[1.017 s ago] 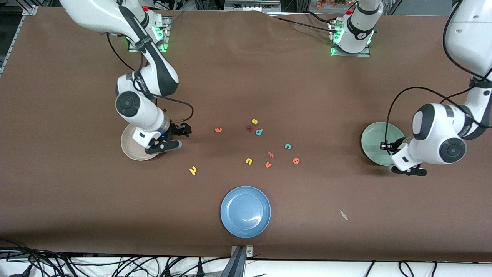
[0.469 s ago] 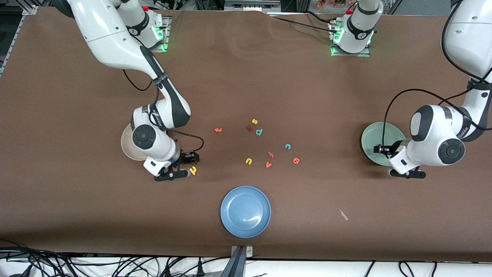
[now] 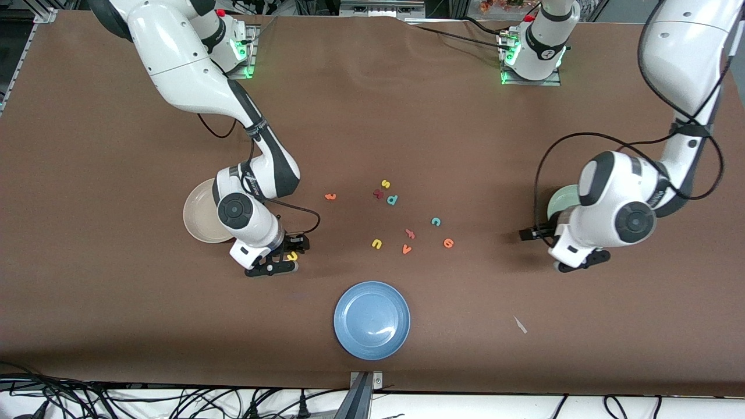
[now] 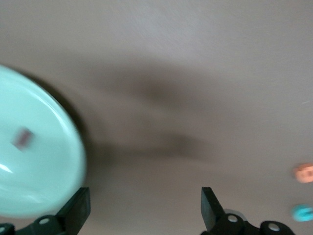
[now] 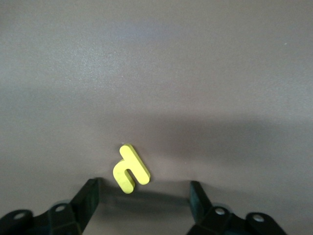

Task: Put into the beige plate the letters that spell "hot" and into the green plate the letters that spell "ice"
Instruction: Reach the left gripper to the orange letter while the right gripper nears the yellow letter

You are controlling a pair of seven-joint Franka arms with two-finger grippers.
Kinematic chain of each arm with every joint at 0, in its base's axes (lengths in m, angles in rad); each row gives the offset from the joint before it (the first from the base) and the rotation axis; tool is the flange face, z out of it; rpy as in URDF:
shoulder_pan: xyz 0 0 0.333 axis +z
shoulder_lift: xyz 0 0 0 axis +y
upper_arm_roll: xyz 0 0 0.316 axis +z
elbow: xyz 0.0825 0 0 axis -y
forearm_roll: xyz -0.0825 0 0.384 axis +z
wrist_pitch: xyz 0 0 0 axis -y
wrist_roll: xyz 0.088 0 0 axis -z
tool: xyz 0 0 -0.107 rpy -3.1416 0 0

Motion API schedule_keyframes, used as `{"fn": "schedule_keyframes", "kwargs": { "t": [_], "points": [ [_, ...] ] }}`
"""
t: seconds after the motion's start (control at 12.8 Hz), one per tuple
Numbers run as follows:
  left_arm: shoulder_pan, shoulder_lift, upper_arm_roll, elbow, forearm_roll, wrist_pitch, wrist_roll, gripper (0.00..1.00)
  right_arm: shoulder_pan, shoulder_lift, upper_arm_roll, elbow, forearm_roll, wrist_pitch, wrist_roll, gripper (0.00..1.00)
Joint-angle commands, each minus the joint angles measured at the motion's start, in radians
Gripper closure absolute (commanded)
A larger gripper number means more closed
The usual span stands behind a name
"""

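The yellow "h" (image 3: 292, 256) (image 5: 129, 169) lies flat on the table, nearer the front camera than the beige plate (image 3: 197, 218). My right gripper (image 3: 286, 259) (image 5: 143, 200) is low over it and open, and the letter sits just past its fingertips. My left gripper (image 3: 542, 250) (image 4: 144, 210) stands open and empty over bare table, beside the green plate (image 3: 557, 201) (image 4: 34, 161). A small dark red piece (image 4: 22, 138) lies in that plate. The teal "c" (image 3: 435, 221) and orange "e" (image 3: 448, 243) lie mid-table.
Other letters are scattered mid-table: yellow "s" (image 3: 385, 184), teal "p" (image 3: 393, 199), yellow "u" (image 3: 376, 244), orange "v" (image 3: 406, 249), and an orange one (image 3: 330, 196) apart. A blue plate (image 3: 372, 320) sits near the front edge.
The right gripper has travelled from beside the beige plate down to the yellow "h". The left gripper has opened and moved off the green plate toward the middle of the table.
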Motion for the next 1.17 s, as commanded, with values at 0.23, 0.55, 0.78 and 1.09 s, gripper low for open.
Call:
{"fn": "schedule_keyframes", "kwargs": {
  "t": [0.23, 0.55, 0.78, 1.09],
  "points": [
    [-0.143, 0.062, 0.009, 0.037, -0.06, 0.171, -0.614, 0.01, 0.011, 0.027, -0.018, 0.033, -0.012, 0.004, 0.003, 0.42],
    [-0.259, 0.137, 0.038, 0.046, -0.054, 0.293, -0.737, 0.01, 0.011, 0.027, -0.018, 0.031, -0.015, 0.004, 0.0, 0.5],
    [-0.325, 0.217, 0.101, 0.129, -0.054, 0.299, -0.781, 0.06, 0.011, 0.027, -0.018, 0.031, -0.015, 0.004, -0.002, 0.53],
    [-0.337, 0.266, 0.112, 0.184, -0.053, 0.299, -0.808, 0.19, 0.011, 0.027, -0.018, 0.028, -0.016, 0.004, -0.005, 0.59]
  ]
}}
